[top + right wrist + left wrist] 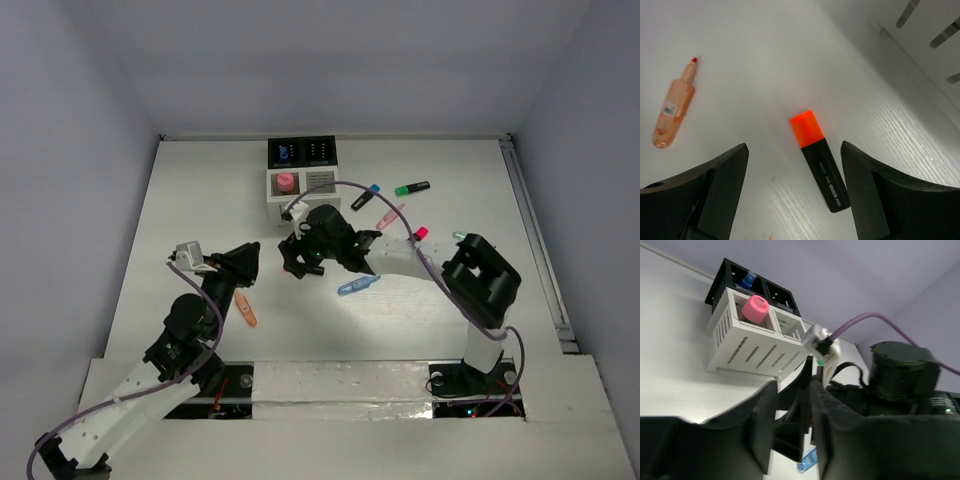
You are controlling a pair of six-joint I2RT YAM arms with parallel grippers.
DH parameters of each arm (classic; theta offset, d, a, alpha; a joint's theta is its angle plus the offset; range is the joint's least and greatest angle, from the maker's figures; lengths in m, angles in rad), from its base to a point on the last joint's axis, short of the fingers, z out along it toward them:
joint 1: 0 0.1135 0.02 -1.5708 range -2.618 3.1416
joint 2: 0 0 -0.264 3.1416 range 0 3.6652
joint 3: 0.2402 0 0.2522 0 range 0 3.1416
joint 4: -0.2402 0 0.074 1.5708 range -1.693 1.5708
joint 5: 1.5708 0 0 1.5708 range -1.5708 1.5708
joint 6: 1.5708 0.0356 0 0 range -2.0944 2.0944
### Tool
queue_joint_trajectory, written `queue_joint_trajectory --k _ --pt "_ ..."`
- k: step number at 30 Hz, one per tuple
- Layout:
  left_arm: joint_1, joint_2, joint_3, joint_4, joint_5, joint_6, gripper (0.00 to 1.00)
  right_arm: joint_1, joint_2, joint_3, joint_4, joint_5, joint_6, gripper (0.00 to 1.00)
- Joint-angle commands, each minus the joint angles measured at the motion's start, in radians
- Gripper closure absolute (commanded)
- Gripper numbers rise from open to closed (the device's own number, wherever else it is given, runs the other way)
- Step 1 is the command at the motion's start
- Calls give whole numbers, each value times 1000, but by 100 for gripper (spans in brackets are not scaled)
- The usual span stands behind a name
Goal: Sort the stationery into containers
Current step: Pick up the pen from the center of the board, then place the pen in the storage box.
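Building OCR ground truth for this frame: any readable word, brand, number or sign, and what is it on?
No text can be read in any view.
orange-capped highlighter: white print along its black body, too small to read.
orange pen: small printed sticker on the barrel, too blurred to read.

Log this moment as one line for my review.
right claw: open over orange-capped highlighter lying on table | left claw: state unclear | sorted: pink-capped highlighter in white cup
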Motion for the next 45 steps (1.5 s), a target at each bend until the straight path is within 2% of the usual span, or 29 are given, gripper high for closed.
queue_joint_trajectory --k 1,4,6,14,17,18,21,23,27,34,40,45 --pt "-5 -44 -22 -3 -70 41 69 10 63 84 -114 32 -87 20" --pt "-5 -90 -29 -44 -104 40 57 10 112 120 -140 58 -112 19" --pt "-5 -121 -43 -40 -115 45 54 10 155 155 -156 81 -136 19" --pt "-5 -95 -46 -29 -112 54 54 10 264 243 -214 54 -187 23" --pt "-5 -82 -49 -21 -101 55 54 19 281 252 -219 71 -187 44" --pt "-5 -79 -49 -20 -99 55 54 19 281 249 -219 84 -188 67" --pt "-5 -79 -49 -17 -95 57 55 28 251 225 -215 127 -189 94" --pt "-5 -78 -52 -13 -90 54 55 28 209 200 -183 135 -179 96" --pt "-5 -61 -59 6 -60 52 55 28 -8 98 -38 106 -121 96" --pt "-5 54 -65 82 26 45 55 -15 -147 153 162 163 -42 100" --pt "-5 163 -63 160 95 45 54 -136 -77 223 410 256 46 100" --pt "-5 252 -62 204 140 43 54 -280 116 402 535 223 114 100"
